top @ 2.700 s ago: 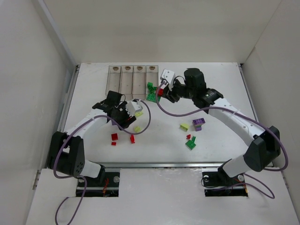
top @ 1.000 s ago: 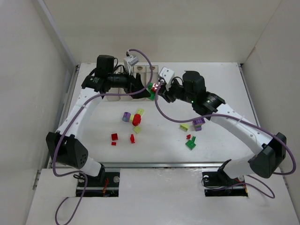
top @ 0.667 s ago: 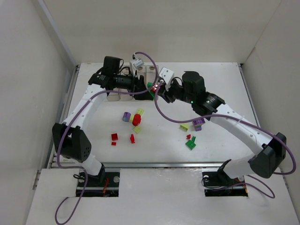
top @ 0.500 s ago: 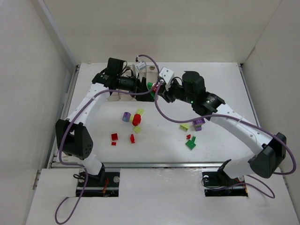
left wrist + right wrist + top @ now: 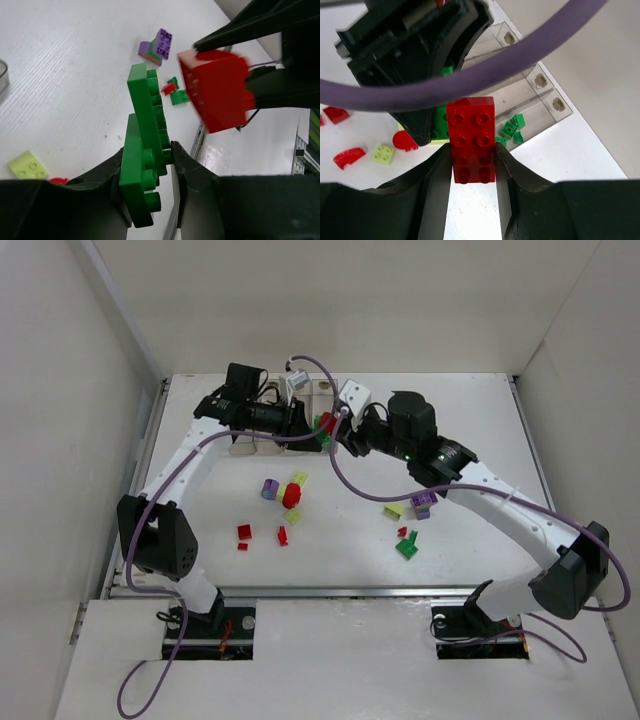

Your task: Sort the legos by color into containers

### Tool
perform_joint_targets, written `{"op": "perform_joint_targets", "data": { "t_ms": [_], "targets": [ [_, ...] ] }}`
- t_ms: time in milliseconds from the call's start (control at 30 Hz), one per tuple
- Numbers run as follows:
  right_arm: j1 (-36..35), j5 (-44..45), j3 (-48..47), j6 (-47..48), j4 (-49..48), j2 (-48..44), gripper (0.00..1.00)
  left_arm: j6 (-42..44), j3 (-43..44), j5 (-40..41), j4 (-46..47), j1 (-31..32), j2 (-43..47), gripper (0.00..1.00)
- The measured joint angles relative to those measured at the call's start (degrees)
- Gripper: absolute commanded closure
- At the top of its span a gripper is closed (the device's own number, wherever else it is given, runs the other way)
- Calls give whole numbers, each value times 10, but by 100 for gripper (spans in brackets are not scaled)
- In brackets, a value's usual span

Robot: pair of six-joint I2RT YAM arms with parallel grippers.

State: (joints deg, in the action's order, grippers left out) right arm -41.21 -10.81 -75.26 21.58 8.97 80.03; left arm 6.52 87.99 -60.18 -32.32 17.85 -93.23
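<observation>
White ribbed table, white walls. L gripper nips stacked green plastic bricks. R gripper clamps red studded brick.

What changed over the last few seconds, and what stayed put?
The left gripper left the loose bricks mid-table, swung to the far side beside the containers and closed on the green bricks there. The right gripper kept its hold on the red brick, barely shifting. The right-hand cluster of bricks stayed put.
</observation>
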Motion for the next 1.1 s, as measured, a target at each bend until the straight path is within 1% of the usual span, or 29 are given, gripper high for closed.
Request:
{"op": "perform_joint_targets", "data": {
  "t_ms": [133, 267, 400, 500, 633, 733, 767, 800, 900, 933, 1033, 1100],
  "targets": [
    [-1, -4, -13, -20, -27, 27, 100, -3, -29, 37, 1, -26, 1, 100],
    [2, -3, -51, -65, -58, 89, 100, -5, -43, 108, 5, -56, 5, 100],
    [17, 12, -119, -165, -105, 192, 100, -7, -87, 212, 21, -83, 33, 100],
    [32, 39, -195, -251, -131, 286, 100, -9, -108, 285, 26, -94, 53, 100],
    [49, 62, -305, -337, -147, 421, 100, -10, -121, 342, 36, -93, 68, 100],
    [58, 76, -349, -374, -148, 491, 100, -8, -133, 367, 38, -94, 72, 100],
    [59, 79, -353, -382, -147, 506, 99, -7, -135, 372, 38, -95, 72, 100],
    [61, 84, -358, -389, -145, 519, 93, -6, -136, 377, 38, -97, 72, 100],
    [62, 87, -367, -401, -143, 545, 87, -1, -137, 384, 38, -105, 72, 100],
    [63, 86, -370, -405, -143, 550, 86, 1, -137, 385, 38, -106, 72, 100],
    [63, 75, -378, -410, -145, 558, 86, 5, -137, 386, 38, -109, 72, 100],
    [63, 68, -381, -413, -146, 559, 77, 10, -137, 386, 38, -108, 72, 100]
  ]
}}
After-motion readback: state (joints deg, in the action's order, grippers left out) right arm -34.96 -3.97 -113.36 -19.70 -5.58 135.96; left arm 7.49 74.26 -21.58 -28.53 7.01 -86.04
